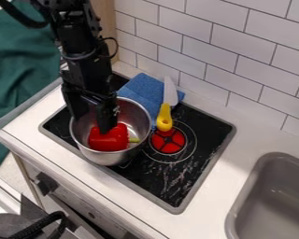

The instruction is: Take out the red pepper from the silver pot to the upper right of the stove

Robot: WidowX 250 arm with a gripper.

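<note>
The black gripper [91,122] hangs down over the left part of the silver pot [138,120], its fingers apart. One finger is by the pot's left rim; the other reaches inside, its tip at the upper edge of the red pepper [110,142]. Whether that tip touches the pepper I cannot tell. The pepper lies on its side in the pot, green stem pointing right. Beneath the pot is the left part of the black stove top [171,179].
A blue cloth [144,89] lies at the stove's back, partly under a knife with a yellow handle [164,119]. Right of the pot is a red burner [168,141]. A tiled wall stands behind, and a grey sink [274,196] is at the lower right.
</note>
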